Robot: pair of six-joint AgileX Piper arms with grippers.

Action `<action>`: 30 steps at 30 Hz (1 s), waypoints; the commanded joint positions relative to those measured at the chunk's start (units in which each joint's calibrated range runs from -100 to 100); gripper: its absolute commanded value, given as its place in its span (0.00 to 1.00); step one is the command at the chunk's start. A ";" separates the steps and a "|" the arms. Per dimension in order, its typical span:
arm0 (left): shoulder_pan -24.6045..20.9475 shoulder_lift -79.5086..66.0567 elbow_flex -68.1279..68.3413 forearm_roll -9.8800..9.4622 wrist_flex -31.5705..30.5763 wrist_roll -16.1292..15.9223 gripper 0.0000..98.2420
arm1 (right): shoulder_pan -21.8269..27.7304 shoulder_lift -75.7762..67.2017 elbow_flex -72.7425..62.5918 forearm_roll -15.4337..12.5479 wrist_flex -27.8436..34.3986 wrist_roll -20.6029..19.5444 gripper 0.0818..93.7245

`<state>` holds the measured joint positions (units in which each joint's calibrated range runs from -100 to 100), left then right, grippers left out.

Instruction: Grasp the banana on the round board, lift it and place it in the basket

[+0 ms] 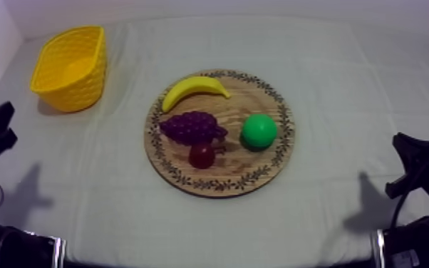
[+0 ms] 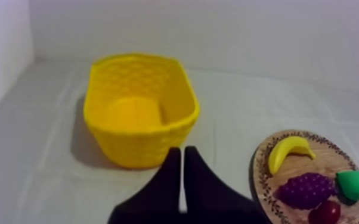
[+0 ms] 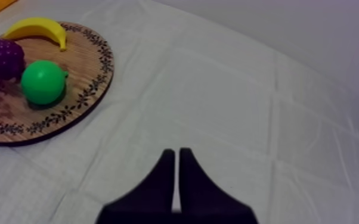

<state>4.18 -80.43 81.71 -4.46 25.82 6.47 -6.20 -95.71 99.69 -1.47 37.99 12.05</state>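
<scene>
Banana [image 1: 194, 88] lies at the board's [image 1: 254, 165] twelve o'clock, just beside the grapes [image 1: 192, 127]; your left hand [image 2: 182, 150] and right hand [image 3: 176, 151] sit closed, empty. A wide grab could snag the grapes.

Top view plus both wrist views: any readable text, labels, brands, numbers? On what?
No readable text in any view.
wooden board: rim pattern is a leafy ornament, no letters.
yellow basket: plain weave, no label.
banana, grapes, pear, small red fruit: no stickers or print.
left hand, right hand: plain black, no markings.
</scene>
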 commanded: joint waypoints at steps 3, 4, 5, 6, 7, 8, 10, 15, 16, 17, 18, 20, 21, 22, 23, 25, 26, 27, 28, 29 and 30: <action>0.43 13.62 -20.07 2.38 2.26 -5.74 0.00 | 0.00 -0.04 -0.03 -0.02 -0.01 0.04 0.00; 0.60 15.86 -23.26 3.27 2.81 -7.40 0.00 | 0.00 -0.04 -0.03 -0.02 -0.01 0.04 0.00; 0.74 18.03 -26.33 4.18 3.41 -9.02 0.00 | 0.00 -0.04 -0.03 -0.02 -0.01 0.04 0.00; 0.86 20.17 -29.29 5.22 4.10 -10.81 0.00 | 0.00 -0.04 -0.03 -0.02 -0.01 0.04 0.00; 0.96 22.26 -32.19 6.28 4.97 -12.63 0.00 | 0.00 -0.04 -0.03 -0.02 -0.01 0.04 0.00; 1.04 24.32 -35.03 7.10 6.07 -14.10 0.00 | 0.00 -0.04 -0.03 -0.02 -0.01 0.04 0.00; 1.16 28.47 -40.54 8.27 8.88 -16.47 0.00 | 0.00 -0.04 -0.03 -0.02 -0.01 0.04 0.00; 3.17 39.22 -52.91 9.26 14.55 -21.27 0.00 | 0.00 -0.04 -0.03 -0.02 -0.01 0.04 0.00; 4.25 41.44 -55.39 8.40 15.20 -21.31 0.00 | 0.00 -0.04 -0.03 -0.02 -0.01 0.04 0.00; 5.38 43.56 -57.76 7.40 15.70 -21.16 0.00 | 0.00 -0.04 -0.03 -0.02 -0.01 0.04 0.00; 6.32 45.58 -60.19 6.61 16.35 -21.10 0.00 | 0.00 -0.04 -0.03 -0.02 -0.01 0.04 0.00; 7.44 49.44 -65.08 6.20 18.22 -21.60 0.00 | 0.00 -0.04 -0.03 -0.02 -0.01 0.04 0.00; 7.66 51.25 -67.46 6.37 19.51 -22.05 0.00 | 0.00 -0.04 -0.03 -0.02 -0.01 0.04 0.00; 7.81 53.04 -69.66 6.64 20.91 -22.63 0.00 | 0.00 -0.04 -0.03 -0.02 -0.01 0.04 0.00; 7.96 54.76 -71.63 6.86 22.22 -23.20 0.00 | 0.00 -0.04 -0.03 -0.02 -0.01 0.04 0.00; 8.37 57.98 -74.69 7.12 24.19 -24.31 0.00 | 0.00 -0.04 -0.03 -0.02 -0.01 0.04 0.00; 8.63 59.45 -75.72 7.19 24.76 -24.86 0.00 | 0.00 -0.04 -0.03 -0.02 -0.01 0.04 0.00; 8.92 60.85 -76.52 7.24 25.16 -25.39 0.00 | 0.00 -0.04 -0.03 -0.02 -0.01 0.04 0.00; 9.19 62.13 -77.11 7.29 25.42 -25.80 0.00 | 0.00 -0.04 -0.03 -0.02 -0.01 0.04 0.00; 9.43 63.37 -77.52 7.33 25.53 -26.09 0.00 | 0.00 -0.04 -0.03 -0.02 -0.01 0.04 0.00; 9.61 64.52 -77.74 7.41 25.58 -26.29 0.00 | 0.00 -0.04 -0.03 -0.02 -0.01 0.04 0.00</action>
<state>13.68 -18.73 5.22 2.88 51.34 -19.46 -6.20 -95.71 99.69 -1.47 37.94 12.08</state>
